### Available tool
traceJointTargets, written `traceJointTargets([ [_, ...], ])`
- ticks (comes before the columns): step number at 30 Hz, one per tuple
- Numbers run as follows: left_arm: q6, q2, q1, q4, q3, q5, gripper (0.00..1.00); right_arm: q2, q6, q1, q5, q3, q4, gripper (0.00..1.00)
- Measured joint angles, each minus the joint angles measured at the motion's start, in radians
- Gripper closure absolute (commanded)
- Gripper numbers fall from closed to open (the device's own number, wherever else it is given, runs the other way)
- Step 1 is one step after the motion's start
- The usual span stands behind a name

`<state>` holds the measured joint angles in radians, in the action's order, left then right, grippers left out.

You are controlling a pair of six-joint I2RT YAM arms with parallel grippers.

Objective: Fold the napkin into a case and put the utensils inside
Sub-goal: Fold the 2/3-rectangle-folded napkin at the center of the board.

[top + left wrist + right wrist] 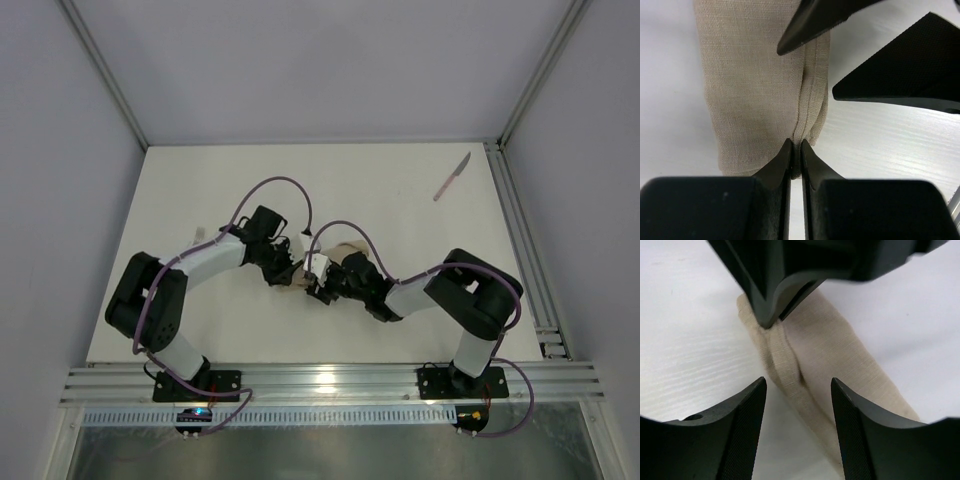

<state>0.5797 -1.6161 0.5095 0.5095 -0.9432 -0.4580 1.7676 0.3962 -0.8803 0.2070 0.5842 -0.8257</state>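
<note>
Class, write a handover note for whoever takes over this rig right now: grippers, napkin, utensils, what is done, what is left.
Left gripper: shut, pinching a raised fold of the napkin near one end.
Right gripper: open, jaws either side of the napkin, holding nothing.
Napkin: folded into a narrow strip, middle of the table.
Knife: far right of the table, untouched; no other utensil clearly seen.
Done: first folds.
Left: finish the case, put the utensils inside.
</note>
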Motion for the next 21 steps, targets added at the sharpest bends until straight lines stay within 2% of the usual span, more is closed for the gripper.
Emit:
traceJointTargets([
  [11, 0.0, 0.0, 0.002, 0.0, -0.026, -0.034, 0.94, -0.007, -0.002, -0.007, 0.007, -0.02, 0.056, 0.43],
  [21, -0.004, 0.0, -0.005, 0.005, -0.027, -0.041, 0.94, 0.01, -0.015, -0.013, -0.014, 0.037, 0.102, 0.52],
])
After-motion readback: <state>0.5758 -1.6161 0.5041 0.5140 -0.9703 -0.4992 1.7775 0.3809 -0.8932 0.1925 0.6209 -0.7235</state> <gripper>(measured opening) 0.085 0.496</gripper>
